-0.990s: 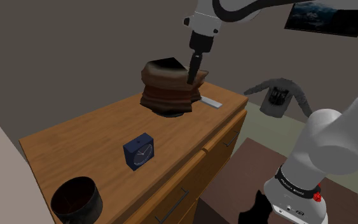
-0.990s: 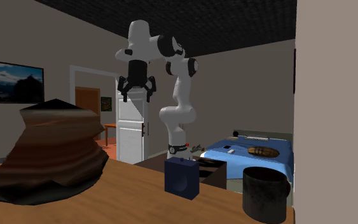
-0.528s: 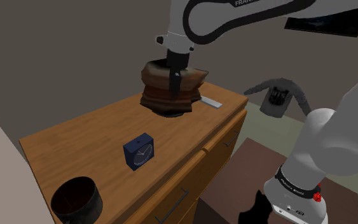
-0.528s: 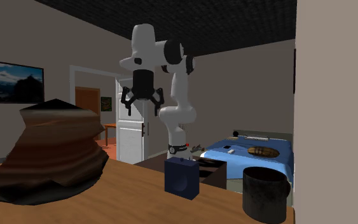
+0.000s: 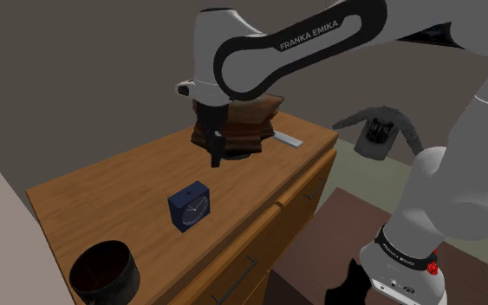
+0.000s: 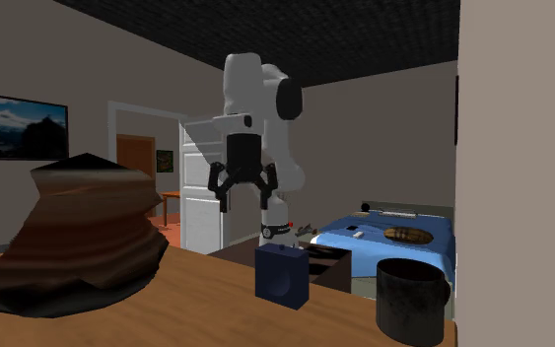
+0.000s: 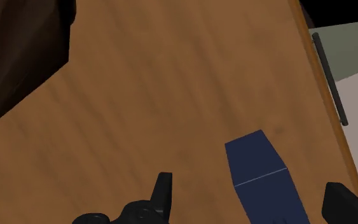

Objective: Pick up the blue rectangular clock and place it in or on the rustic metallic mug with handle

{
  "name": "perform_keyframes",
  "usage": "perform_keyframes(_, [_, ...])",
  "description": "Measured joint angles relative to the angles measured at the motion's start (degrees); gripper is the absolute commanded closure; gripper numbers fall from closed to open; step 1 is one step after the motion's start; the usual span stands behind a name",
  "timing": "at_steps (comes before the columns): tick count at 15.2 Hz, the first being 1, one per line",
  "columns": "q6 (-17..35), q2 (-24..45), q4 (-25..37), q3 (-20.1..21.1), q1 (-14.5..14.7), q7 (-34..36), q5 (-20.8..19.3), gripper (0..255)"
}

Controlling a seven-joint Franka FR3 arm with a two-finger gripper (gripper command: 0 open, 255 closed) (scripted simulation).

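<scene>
A small dark blue rectangular clock (image 5: pixel 188 207) stands upright on the wooden dresser top (image 5: pixel 120 182), its dial facing the dresser's front edge. The dark round mug (image 5: pixel 103 271) sits near the dresser corner at the shoulder view's lower left. My black gripper (image 5: pixel 217 156) hangs open in the air above the dresser, between a brown layered object and the clock, holding nothing. From the second exterior view, the clock (image 6: pixel 282 275) stands left of the mug (image 6: pixel 412 300), with the gripper (image 6: pixel 245 202) high behind them. Through the wrist camera, the clock (image 7: pixel 263 175) lies between the spread fingers (image 7: pixel 163 191).
A big brown layered object (image 5: pixel 233 121) occupies the far end of the dresser, with a flat grey item (image 5: pixel 287 139) beside it. A grey sweater (image 5: pixel 379 130) hangs past the dresser. The drawer fronts with handles (image 7: pixel 330 83) drop off at the front edge.
The arm has swung from above the brown object toward the shoulder view's left and downward, nearer the clock. The gripper stays open; clock and mug have not moved.
</scene>
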Motion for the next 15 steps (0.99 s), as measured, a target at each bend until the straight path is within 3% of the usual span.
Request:
perform_keyframes(7, [3.00,9.64,4.03,3.53,3.79,-5.15,-3.74,0])
perform_keyframes(15, [7.92,13.10,2.19,3.63,4.39,-5.06,-5.12,0])
